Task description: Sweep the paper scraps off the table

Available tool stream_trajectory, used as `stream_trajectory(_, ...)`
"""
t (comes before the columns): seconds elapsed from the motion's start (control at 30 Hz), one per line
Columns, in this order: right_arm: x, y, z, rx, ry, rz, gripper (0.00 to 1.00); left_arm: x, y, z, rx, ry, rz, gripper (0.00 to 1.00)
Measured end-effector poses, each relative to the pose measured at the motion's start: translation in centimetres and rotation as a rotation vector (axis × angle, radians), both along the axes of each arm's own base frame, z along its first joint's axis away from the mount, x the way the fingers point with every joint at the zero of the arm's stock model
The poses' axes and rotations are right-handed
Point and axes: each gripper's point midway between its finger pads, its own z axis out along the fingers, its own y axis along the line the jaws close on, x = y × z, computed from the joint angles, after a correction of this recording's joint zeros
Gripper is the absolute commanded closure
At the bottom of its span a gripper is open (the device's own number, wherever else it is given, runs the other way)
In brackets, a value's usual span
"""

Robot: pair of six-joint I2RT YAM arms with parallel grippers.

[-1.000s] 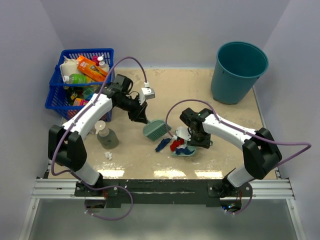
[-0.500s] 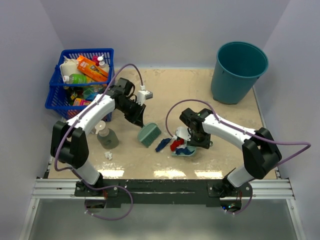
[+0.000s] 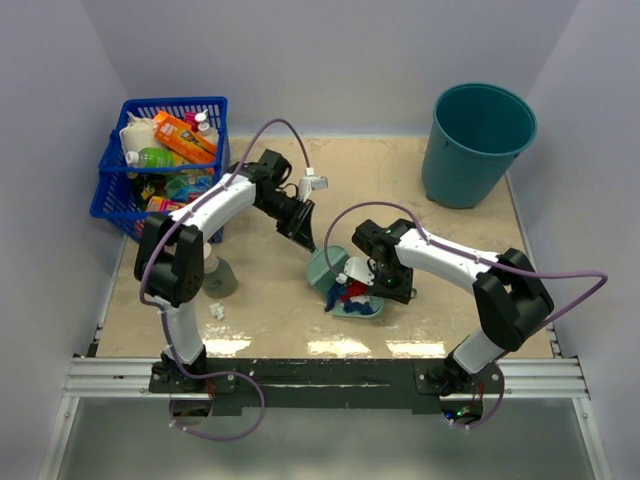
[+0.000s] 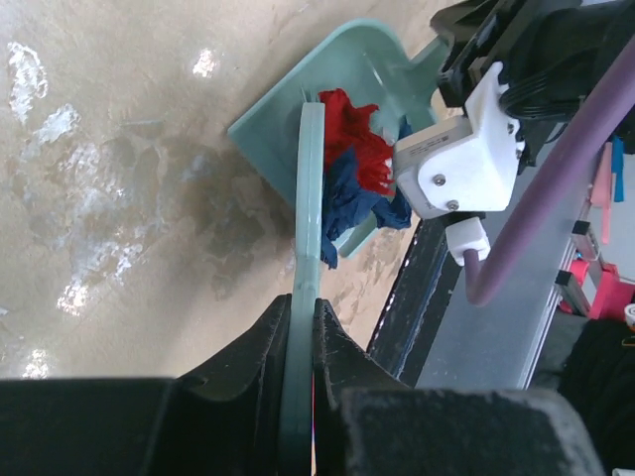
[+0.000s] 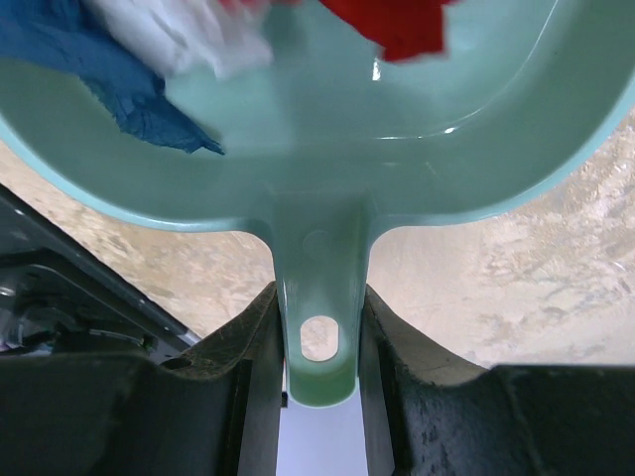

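My left gripper is shut on the teal hand brush, seen edge-on in the left wrist view, with its head against the mouth of the teal dustpan. My right gripper is shut on the dustpan handle. Red, navy and white paper scraps lie in the pan. One white scrap lies on the table at the near left, apart from both grippers.
A blue basket full of bottles and packets stands at the far left. A soap dispenser bottle stands in front of it. A teal bucket stands at the far right corner. The black front rail runs in front of the dustpan's near side.
My left gripper has swung the brush right and toward the dustpan, pushing the loose navy scrap into the pan's mouth. The right gripper and dustpan shifted slightly left.
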Motion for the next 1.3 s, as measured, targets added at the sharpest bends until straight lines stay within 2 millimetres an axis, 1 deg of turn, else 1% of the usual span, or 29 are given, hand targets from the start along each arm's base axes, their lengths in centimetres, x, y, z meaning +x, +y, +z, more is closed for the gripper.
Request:
stream_trajectory(0.27,-0.4,1.6,-0.6,0.086,0.022,-0.036,1.0,0.2,-0.5,1.0,-0.074,0.064,0.034,1.0)
stream_trajectory(0.53,-0.4,2.7,-0.6,0.136,0.027,-0.055,1.0,1.6,-0.5,0.4,-0.08,0.081,0.064,1.0)
stream_trajectory(0.67,-0.5,2.9,-0.6,0.145,0.032,-0.059,1.0,3.2,-0.1,0.3,-0.027,0.013,0.087,1.0)
stream_trajectory(0.83,-0.5,2.9,-0.6,0.147,0.034,-0.061,1.0,5.5,0.4,1.2,0.015,-0.098,0.102,1.0)
stream_trajectory(0.93,-0.5,3.0,-0.7,0.15,0.031,-0.061,1.0,6.3,0.5,1.7,0.023,-0.147,0.099,1.0)
stream_trajectory(1.13,-0.1,3.2,-0.7,0.162,0.017,-0.063,1.0,6.7,0.7,2.0,0.034,-0.175,0.093,1.0)
stream_trajectory(1.2,0.1,3.3,-0.7,0.167,0.011,-0.066,1.0,7.3,0.9,2.4,0.05,-0.207,0.099,1.0)
stream_trajectory(1.3,0.3,3.5,-0.8,0.176,0.001,-0.075,1.0,9.1,1.4,3.4,0.091,-0.299,0.125,1.0)
